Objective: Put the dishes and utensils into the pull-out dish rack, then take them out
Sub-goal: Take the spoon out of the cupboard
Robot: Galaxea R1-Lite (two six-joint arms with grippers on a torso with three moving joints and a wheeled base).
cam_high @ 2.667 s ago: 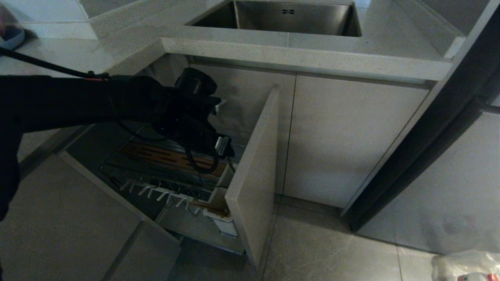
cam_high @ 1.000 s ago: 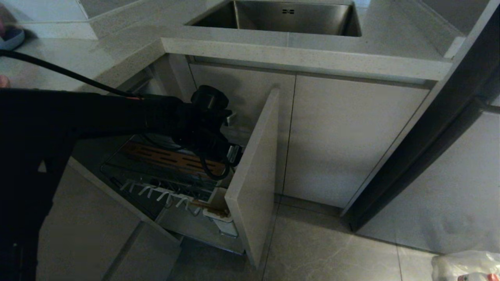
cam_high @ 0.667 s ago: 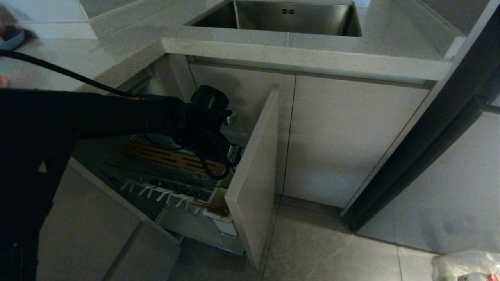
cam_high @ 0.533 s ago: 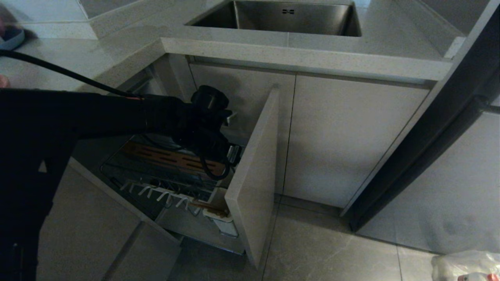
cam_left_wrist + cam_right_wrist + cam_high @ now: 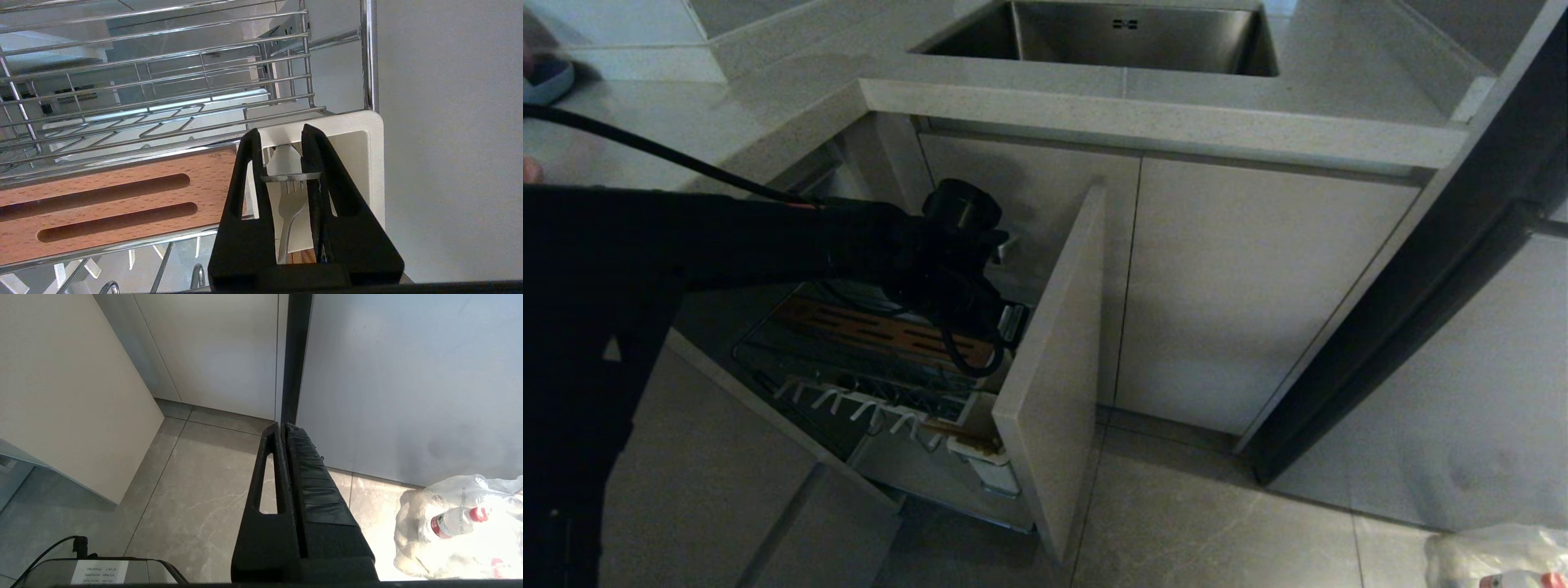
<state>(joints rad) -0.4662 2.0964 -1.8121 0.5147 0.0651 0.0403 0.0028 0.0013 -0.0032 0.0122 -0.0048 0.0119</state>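
Standing in the white utensil cup (image 5: 369,163) at the pull-out dish rack's (image 5: 163,81) corner, by the beige door front (image 5: 1054,359), the silver fork (image 5: 291,200) sits between the left gripper (image 5: 282,139) fingers, which have narrowed from wide apart a second ago and now pinch its handle. Chopsticks (image 5: 956,430) lie across the other cup nearer the camera. Right gripper (image 5: 283,428) hangs over the floor, fingers pressed together.
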